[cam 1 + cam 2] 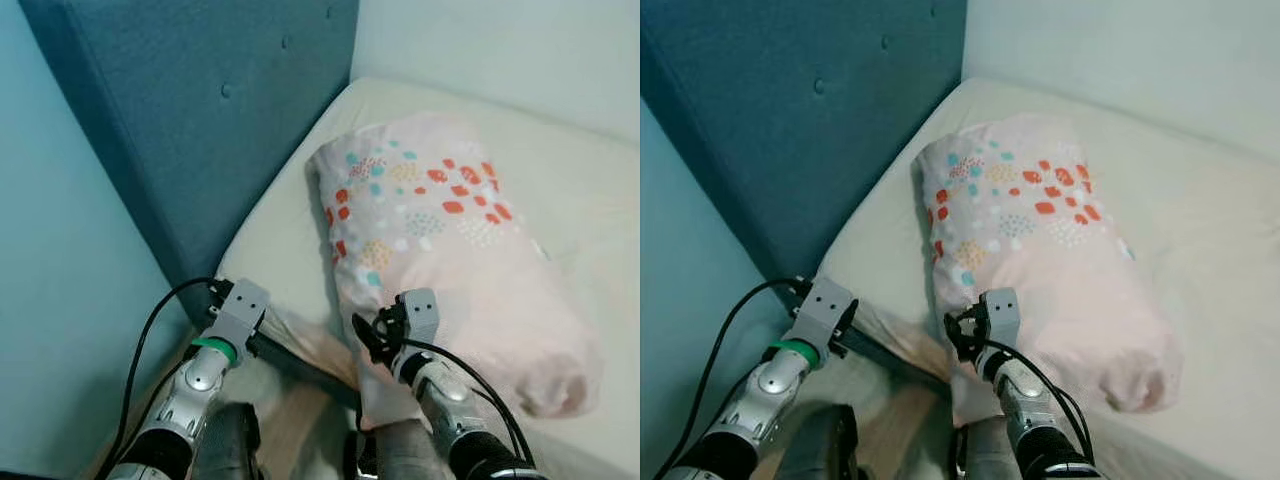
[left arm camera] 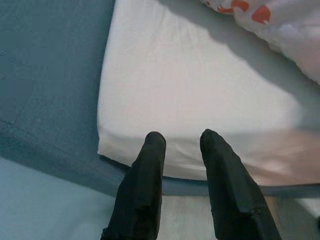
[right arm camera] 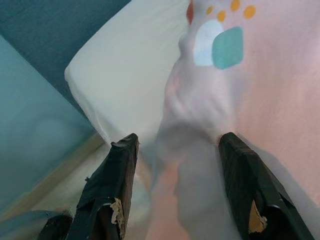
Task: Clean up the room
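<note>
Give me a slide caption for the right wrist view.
Right gripper, fingers open, straddling a corner of the pink patterned pillow at the mattress edge.

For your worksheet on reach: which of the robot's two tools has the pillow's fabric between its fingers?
The right tool: its open fingers straddle a fold of the pink pillow. The left tool faces the bare mattress edge.

Soft, even daylight fills the head views, which are slightly blurred but free of glare. The pillow (image 2: 280, 25) casts a broad shadow across the bed (image 2: 165, 85). In the right wrist view the pink fabric (image 3: 200, 165) between the fingers (image 3: 110, 185) is blurred.
</note>
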Motion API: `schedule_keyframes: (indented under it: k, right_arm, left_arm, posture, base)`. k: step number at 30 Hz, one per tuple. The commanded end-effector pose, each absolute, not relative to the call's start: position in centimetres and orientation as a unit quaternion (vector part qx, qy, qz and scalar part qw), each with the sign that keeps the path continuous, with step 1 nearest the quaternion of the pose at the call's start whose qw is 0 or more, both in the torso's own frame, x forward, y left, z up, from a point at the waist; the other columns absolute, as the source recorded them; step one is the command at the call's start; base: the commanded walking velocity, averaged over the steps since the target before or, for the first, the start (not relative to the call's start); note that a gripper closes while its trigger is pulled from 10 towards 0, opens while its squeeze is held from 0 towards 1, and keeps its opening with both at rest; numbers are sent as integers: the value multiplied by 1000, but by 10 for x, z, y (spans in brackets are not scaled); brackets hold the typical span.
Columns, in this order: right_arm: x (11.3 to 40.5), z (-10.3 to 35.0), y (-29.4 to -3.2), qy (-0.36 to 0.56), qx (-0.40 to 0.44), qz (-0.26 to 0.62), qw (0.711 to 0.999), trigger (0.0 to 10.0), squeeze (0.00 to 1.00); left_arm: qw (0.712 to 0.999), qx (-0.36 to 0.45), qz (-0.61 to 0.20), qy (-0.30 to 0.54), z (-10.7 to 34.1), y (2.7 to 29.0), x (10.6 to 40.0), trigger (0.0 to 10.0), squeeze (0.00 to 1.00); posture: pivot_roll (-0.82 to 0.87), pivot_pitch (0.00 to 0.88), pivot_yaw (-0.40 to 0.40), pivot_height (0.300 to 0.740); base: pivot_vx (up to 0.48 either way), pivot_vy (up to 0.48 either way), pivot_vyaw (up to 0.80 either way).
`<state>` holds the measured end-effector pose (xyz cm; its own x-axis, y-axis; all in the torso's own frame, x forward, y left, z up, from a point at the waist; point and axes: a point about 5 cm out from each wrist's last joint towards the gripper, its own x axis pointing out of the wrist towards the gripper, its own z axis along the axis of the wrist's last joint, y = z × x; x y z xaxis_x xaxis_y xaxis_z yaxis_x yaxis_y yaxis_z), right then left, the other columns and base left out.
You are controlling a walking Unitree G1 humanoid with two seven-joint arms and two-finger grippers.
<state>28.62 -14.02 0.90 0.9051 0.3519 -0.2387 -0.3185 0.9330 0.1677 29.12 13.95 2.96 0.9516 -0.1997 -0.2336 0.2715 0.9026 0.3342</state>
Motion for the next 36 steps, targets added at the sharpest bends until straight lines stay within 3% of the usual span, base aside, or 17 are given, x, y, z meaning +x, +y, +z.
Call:
schedule_keyframes:
  k: [1, 10, 15, 19, 20, 21, 22, 24, 25, 27, 28, 30, 33, 36]
  right_arm:
    - [283, 6, -146, 136, 53, 162, 976, 10000, 0]
    - [306, 50, -159, 21, -28, 158, 987, 10000, 0]
    - [322, 99, -218, -76, -60, 25, 995, 10000, 0]
    - [316, 116, -269, -94, -88, -90, 988, 10000, 0]
    - [316, 116, -269, -94, -88, -90, 988, 10000, 0]
    - [307, 117, -297, -79, -105, -154, 979, 10000, 0]
    - [307, 117, -297, -79, -105, -154, 979, 10000, 0]
    - [284, 112, -346, -27, -149, -269, 951, 10000, 0]
    - [284, 112, -346, -27, -149, -269, 951, 10000, 0]
    - [259, 106, -378, 15, -178, -339, 923, 10000, 0]
    - [259, 106, -378, 15, -178, -339, 923, 10000, 0]
    - [239, 99, -400, 67, -216, -385, 895, 10000, 0]
    - [235, 94, -406, 105, -242, -390, 882, 10000, 0]
    - [241, 89, -402, 132, -244, -372, 886, 10000, 0]
  left_arm:
    - [969, 184, -127, 102, 27, 138, 288, 10000, 0]
    - [977, 154, -115, 94, 35, 140, 291, 10000, 0]
    - [985, 120, -113, 50, 64, 138, 303, 10000, 0]
    - [987, 108, -116, 22, 84, 137, 311, 10000, 0]
    - [987, 108, -116, 22, 84, 137, 311, 10000, 0]
    - [987, 107, -118, 13, 91, 137, 313, 10000, 0]
    - [987, 107, -118, 13, 91, 137, 313, 10000, 0]
    - [987, 108, -122, 5, 98, 138, 313, 10000, 0]
    - [987, 108, -122, 5, 98, 138, 313, 10000, 0]
    - [986, 112, -125, 14, 96, 141, 308, 10000, 0]
    - [986, 112, -125, 14, 96, 141, 308, 10000, 0]
    - [984, 114, -131, 29, 91, 142, 299, 10000, 0]
    - [983, 116, -136, 40, 86, 142, 291, 10000, 0]
    - [982, 119, -141, 47, 84, 142, 285, 10000, 0]
  posture:
    - [2, 20, 42, 607]
    - [-2, 32, 48, 607]
    - [-6, 54, 61, 607]
    - [-12, 89, 78, 607]
    - [-12, 89, 78, 607]
    - [-13, 101, 83, 607]
    - [-13, 101, 83, 607]
    - [-11, 119, 91, 607]
    - [-11, 119, 91, 607]
    - [-10, 150, 104, 607]
    - [-10, 150, 104, 607]
    - [-8, 167, 112, 607]
    - [-1, 188, 123, 607]
    - [10, 195, 125, 607]
  base:
    - [0, 0, 0]
    - [0, 0, 0]
    - [0, 0, 0]
    - [0, 0, 0]
    - [0, 0, 0]
    - [0, 0, 0]
    - [0, 0, 0]
    - [0, 0, 0]
    - [0, 0, 0]
    - [0, 0, 0]
    - [0, 0, 0]
    - [0, 0, 0]
    - [0, 0, 0]
    - [0, 0, 0]
